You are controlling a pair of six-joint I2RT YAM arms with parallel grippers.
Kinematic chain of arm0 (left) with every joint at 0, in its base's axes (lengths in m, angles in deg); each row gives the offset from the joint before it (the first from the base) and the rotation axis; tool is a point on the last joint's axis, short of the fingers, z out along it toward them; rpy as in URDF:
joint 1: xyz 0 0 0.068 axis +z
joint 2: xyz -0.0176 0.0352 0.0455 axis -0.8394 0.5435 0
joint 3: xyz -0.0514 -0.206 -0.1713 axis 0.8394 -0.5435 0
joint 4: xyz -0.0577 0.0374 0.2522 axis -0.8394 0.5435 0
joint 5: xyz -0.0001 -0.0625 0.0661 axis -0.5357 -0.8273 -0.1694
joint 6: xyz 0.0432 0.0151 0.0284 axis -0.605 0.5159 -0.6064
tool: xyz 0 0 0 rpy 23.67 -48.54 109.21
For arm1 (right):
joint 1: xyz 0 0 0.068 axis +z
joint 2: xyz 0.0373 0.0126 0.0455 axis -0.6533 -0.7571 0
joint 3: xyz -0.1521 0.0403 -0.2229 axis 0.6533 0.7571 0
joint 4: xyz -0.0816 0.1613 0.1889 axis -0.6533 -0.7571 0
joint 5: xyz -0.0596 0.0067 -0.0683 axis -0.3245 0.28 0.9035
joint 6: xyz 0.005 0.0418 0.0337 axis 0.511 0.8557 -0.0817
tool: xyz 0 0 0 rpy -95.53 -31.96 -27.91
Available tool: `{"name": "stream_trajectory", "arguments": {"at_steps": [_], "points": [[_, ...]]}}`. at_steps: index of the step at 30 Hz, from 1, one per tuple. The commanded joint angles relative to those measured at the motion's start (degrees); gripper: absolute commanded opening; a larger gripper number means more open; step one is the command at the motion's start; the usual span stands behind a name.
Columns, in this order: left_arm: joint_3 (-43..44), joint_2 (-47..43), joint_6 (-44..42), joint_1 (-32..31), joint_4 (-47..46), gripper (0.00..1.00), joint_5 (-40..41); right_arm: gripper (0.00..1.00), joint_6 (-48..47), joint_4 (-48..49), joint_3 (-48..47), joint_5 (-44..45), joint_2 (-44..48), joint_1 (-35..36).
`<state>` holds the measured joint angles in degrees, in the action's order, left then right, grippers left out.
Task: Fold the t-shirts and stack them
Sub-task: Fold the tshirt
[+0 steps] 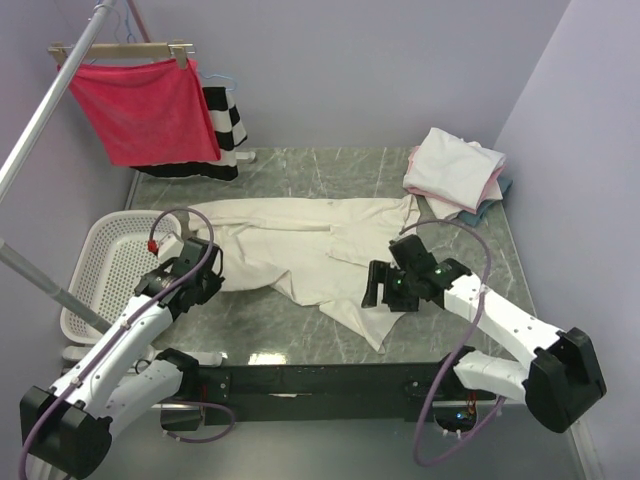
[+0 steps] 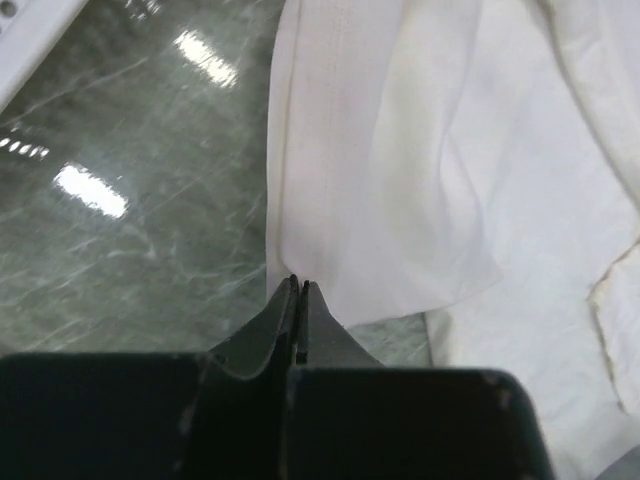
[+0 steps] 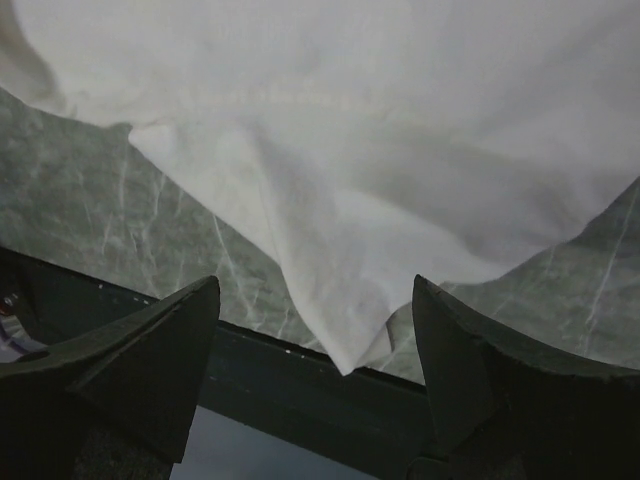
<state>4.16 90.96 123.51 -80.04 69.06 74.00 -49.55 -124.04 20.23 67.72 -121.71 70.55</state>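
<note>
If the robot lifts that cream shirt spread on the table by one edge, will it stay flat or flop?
Probably flop: the cream shirt lies in soft wrinkles and folds, so it would likely drape from the pinched edge. It looks thin, so probably light. Pushed across the glossy marble table, it would likely bunch up.

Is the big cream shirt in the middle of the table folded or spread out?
Spread out. The cream shirt lies rumpled across the table, a corner trailing toward the near edge, with no neat fold.
</note>
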Motion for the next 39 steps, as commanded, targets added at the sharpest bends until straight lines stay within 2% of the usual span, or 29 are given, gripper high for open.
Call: {"name": "stream_trajectory", "arguments": {"at_steps": [1,7,14,20,28,31,33,34,39], "points": [[2.61,-0.66,1.46,-0.24,6.05,0.01,0.08,0.84,8.57,-4.37,2.82,6.80,3.38,6.79],[9.20,-2.07,-0.21,-0.07,11.22,0.01,5.00,0.83,19.55,-5.25,7.04,14.18,6.90,20.05],[13.08,-0.67,-2.76,0.20,15.01,0.01,5.97,0.81,31.32,-7.01,10.74,20.25,8.39,28.76],[11.85,-1.11,-3.82,0.64,16.60,0.01,5.71,0.77,33.02,-1.75,11.53,22.18,6.20,32.64],[12.02,-1.81,-4.35,0.99,16.95,0.01,5.97,0.75,30.82,2.12,10.39,27.72,-3.99,33.87],[11.58,-1.63,-4.26,1.08,16.86,0.01,5.80,0.65,30.65,2.30,9.95,29.40,-7.24,33.88],[11.67,-1.46,-4.35,1.08,16.86,0.01,5.71,0.53,30.82,3.09,9.95,28.96,-8.74,34.31],[11.67,-1.46,-4.52,1.08,16.86,0.01,5.71,0.44,30.90,3.09,9.86,28.87,-8.92,34.40],[11.58,-1.37,-4.61,1.08,16.95,0.01,5.62,0.26,32.75,0.28,10.13,28.78,-6.47,35.63]]}}
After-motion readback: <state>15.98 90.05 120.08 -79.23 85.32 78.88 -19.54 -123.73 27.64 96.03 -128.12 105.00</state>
